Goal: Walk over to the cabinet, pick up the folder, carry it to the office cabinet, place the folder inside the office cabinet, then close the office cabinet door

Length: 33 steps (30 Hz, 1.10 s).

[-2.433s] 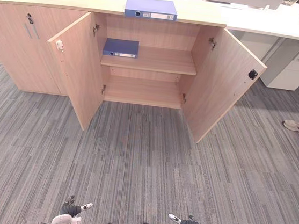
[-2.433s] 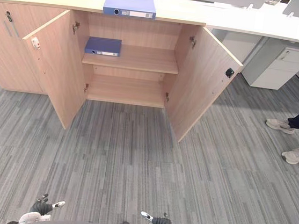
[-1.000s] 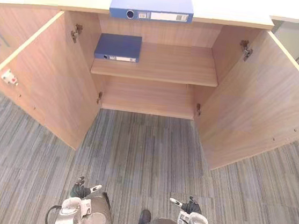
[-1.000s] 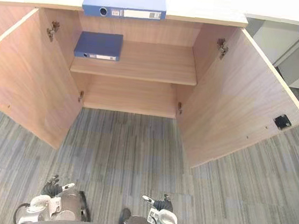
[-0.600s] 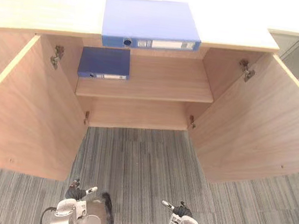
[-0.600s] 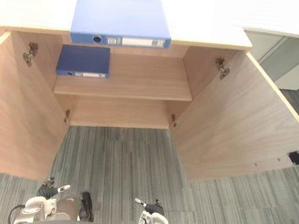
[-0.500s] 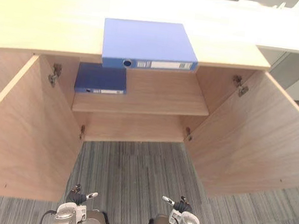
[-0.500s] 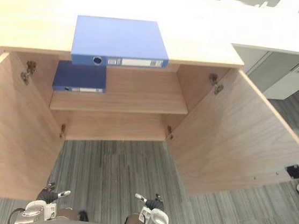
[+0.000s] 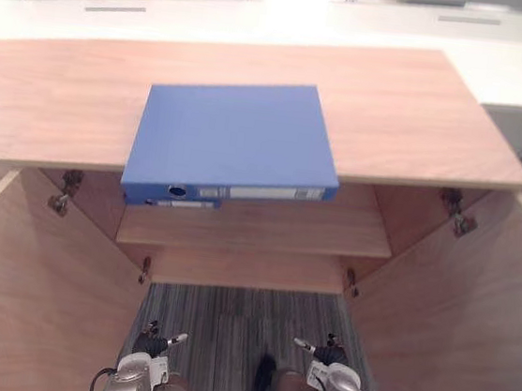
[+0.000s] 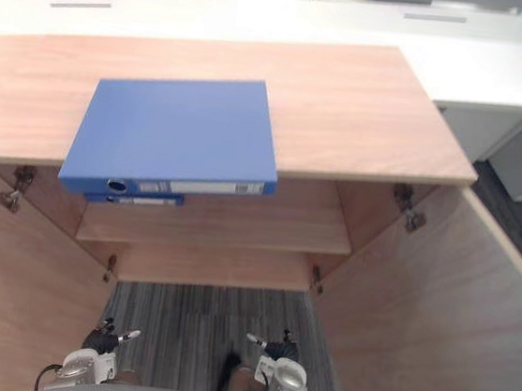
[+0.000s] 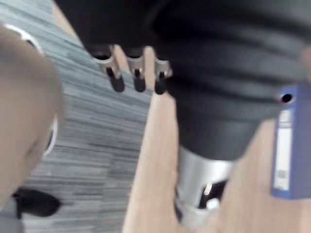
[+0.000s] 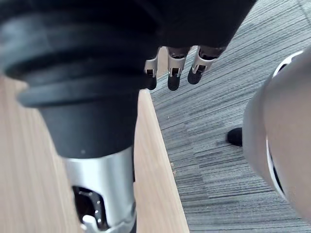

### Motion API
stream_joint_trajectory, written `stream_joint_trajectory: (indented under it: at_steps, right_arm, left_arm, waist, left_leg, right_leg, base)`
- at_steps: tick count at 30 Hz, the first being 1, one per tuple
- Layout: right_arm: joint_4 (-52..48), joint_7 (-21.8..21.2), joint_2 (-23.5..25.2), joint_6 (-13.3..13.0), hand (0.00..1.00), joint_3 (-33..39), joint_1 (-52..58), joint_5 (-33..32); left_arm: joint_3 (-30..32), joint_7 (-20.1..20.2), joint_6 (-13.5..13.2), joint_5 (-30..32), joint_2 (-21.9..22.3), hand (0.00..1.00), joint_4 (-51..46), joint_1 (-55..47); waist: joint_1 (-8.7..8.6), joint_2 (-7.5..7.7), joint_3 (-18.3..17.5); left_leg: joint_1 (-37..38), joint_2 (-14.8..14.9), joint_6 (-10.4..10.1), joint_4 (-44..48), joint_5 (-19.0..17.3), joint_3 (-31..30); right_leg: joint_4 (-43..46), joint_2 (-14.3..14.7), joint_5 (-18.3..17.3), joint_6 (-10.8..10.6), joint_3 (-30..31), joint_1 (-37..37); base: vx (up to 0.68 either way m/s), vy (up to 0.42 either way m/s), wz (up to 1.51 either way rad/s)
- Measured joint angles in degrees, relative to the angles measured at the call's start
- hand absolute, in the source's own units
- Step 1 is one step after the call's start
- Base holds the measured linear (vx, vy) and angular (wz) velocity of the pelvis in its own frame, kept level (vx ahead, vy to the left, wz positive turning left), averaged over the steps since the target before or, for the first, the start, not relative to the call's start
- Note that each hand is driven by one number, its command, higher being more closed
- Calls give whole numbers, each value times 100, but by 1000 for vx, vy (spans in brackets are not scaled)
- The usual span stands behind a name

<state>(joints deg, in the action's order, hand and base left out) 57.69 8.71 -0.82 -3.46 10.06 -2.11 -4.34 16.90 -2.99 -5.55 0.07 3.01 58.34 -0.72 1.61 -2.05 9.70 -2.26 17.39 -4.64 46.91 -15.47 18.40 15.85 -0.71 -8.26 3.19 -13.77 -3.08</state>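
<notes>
A light blue folder (image 9: 232, 142) lies flat on the wooden cabinet top (image 9: 422, 110), its spine at the front edge. Just below it, a darker blue folder (image 10: 138, 200) rests on the left of the inner shelf (image 9: 276, 230), mostly hidden by the one above. Both cabinet doors stand wide open. My left hand (image 9: 151, 345) and right hand (image 9: 323, 354) hang well above the carpet, close in front of the cabinet, fingers relaxed and holding nothing. The left wrist view catches a blue folder spine (image 11: 286, 141) past the hand's fingers (image 11: 136, 73). The right hand's fingers (image 12: 172, 70) point down at the carpet.
The open left door (image 9: 14, 290) and open right door (image 9: 474, 314) flank me closely on both sides. White desks (image 9: 404, 18) run behind the cabinet top. Grey striped carpet (image 9: 228, 315) lies between the doors, under the bottom shelf.
The camera has come closer to the cabinet and now looks down on its top, so the shelf folder is mostly covered. Both hands still hang empty.
</notes>
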Motion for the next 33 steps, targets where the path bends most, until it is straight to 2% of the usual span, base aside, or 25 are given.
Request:
stream_joint_trajectory:
  at_steps: [1,4,6,7,9,11,16,20,25,28,30,33]
  right_arm:
    - [14,0,14,10,0,-11,10,0]
    - [8,5,55,20,0,-20,27,-1]
    - [-10,8,51,18,0,-4,29,0]
    - [3,11,84,25,0,40,48,4]
    - [0,10,187,19,0,51,147,15]
    - [2,10,306,19,0,172,195,22]
    - [-2,7,338,10,0,238,215,24]
    - [7,11,279,-10,0,400,217,24]
    - [178,15,76,-8,0,462,226,25]
    - [175,24,7,-8,0,440,281,24]
    - [162,27,-13,-8,0,326,331,21]
    - [49,29,-33,-9,0,125,474,18]
  left_arm:
    - [-2,0,-14,0,-5,0,-46,-4]
    - [-11,-4,-42,2,23,0,-150,4]
    - [-20,-7,-42,2,39,0,-131,10]
    - [-31,-1,-44,2,43,0,-112,32]
    - [-40,-8,-43,2,-56,0,-100,0]
    - [-38,-7,-27,4,-133,0,-84,-12]
    - [-27,-6,-26,4,-137,0,-88,-94]
    - [-66,-21,-23,1,-133,0,-39,-189]
    - [-272,-60,-33,-59,-207,0,-48,-369]
    - [-793,-170,-37,-113,-262,0,-672,-651]
    - [-1056,-185,-44,-120,-306,0,-1485,-976]
    - [-1356,-181,-198,-154,-387,0,-2930,-1527]
  waist:
    - [26,7,-5]
    - [74,14,-11]
    - [67,-24,-44]
    - [73,16,-79]
    - [77,253,-188]
    - [81,360,-235]
    - [80,380,-289]
    - [44,258,-310]
    - [33,210,-353]
    - [40,213,-360]
    - [65,271,-348]
    - [127,323,-337]
  left_leg:
    - [-131,11,-5,-162,-17,120]
    - [-387,-102,92,-1618,68,321]
    - [-326,-219,143,-2552,655,325]
    - [-230,-336,-7,-2782,906,309]
    - [-33,-605,35,-3113,964,385]
    - [154,-795,61,-3280,986,427]
    - [462,-1021,103,-3611,1067,452]
    - [746,-1185,97,-4289,1449,350]
    - [1049,-1314,127,-4895,1779,174]
    - [1106,-1396,167,-5143,1946,4]
    - [1099,-1426,187,-5144,1960,-78]
    - [1053,-1479,211,-5173,1973,-149]
  right_leg:
    - [-126,4,0,-2,43,145]
    - [-342,-1,23,-108,295,366]
    - [-355,8,-3,-233,393,399]
    - [-367,-42,-38,-371,467,449]
    - [-539,-235,-2,-478,505,547]
    - [-695,-402,31,-567,505,740]
    - [-780,-549,16,-645,506,925]
    - [-843,-566,44,-679,408,990]
    - [-899,-550,44,-682,273,1122]
    - [-924,-562,62,-712,166,1164]
    - [-931,-586,64,-724,103,1203]
    - [-932,-616,55,-755,47,1200]
  base:
    - [278,-8,-35]
    - [255,73,-44]
    - [215,164,-35]
    - [151,135,-10]
    - [169,165,-1]
    - [147,167,6]
    - [13,57,2]
    - [-64,-26,10]
    - [-85,-17,18]
    - [-66,15,24]
    - [-42,25,19]
    - [-25,24,13]
